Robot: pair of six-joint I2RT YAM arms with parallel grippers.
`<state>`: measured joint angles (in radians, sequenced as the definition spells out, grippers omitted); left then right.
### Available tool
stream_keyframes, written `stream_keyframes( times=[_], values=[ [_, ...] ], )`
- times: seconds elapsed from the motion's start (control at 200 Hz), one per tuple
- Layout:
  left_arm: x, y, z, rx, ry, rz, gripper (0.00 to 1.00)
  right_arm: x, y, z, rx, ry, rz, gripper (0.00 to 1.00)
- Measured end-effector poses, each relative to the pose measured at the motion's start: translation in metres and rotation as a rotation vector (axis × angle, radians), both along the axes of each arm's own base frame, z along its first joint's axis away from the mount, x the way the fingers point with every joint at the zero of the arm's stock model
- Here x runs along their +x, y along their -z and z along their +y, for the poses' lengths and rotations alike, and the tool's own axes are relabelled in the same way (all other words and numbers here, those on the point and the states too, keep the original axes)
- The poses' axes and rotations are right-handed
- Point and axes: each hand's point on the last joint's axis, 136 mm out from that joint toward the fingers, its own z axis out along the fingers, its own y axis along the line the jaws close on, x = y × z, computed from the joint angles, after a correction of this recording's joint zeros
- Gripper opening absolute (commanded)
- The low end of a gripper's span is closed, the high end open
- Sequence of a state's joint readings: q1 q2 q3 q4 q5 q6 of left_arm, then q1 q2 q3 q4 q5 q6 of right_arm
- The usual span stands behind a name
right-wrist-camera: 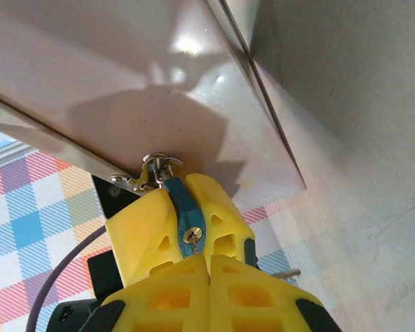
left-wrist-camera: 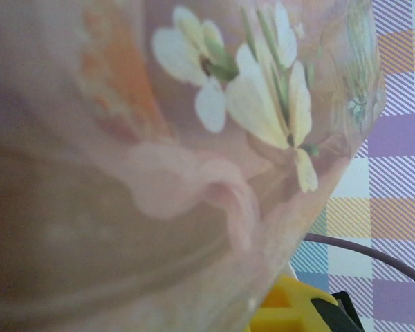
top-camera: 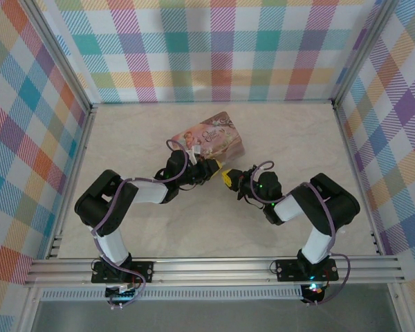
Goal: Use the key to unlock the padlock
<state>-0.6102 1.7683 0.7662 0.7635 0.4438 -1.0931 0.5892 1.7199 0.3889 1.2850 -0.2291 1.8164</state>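
Your left gripper (top-camera: 213, 168) is clamped on the padlock (right-wrist-camera: 182, 207), which hangs by its shackle from the latch (right-wrist-camera: 154, 168) of the pink floral tin (top-camera: 211, 137), at 12 o'clock of both claws. Your right gripper (right-wrist-camera: 209, 261) sits at 5 o'clock of the left, pinched closed on the key (right-wrist-camera: 194, 240), tip at the keyhole. The tin wall crowds right behind the lock, the left fingers (right-wrist-camera: 142, 232) flank it at 9 and 3, and a purple cable (right-wrist-camera: 52, 280) runs at 8.
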Motion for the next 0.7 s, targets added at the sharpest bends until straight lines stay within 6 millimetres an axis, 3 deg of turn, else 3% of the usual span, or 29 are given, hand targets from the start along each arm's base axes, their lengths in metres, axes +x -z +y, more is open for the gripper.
stream_keyframes(
  times=[0.415,0.7],
  values=[
    [0.009,0.001,0.004,0.010,-0.053,-0.004,0.12,0.010,0.001,0.005,0.035,0.049,0.060,0.00],
    [0.012,0.004,0.007,0.022,-0.080,-0.004,0.12,0.013,0.005,0.009,-0.150,-0.026,-0.119,0.00]
  ],
)
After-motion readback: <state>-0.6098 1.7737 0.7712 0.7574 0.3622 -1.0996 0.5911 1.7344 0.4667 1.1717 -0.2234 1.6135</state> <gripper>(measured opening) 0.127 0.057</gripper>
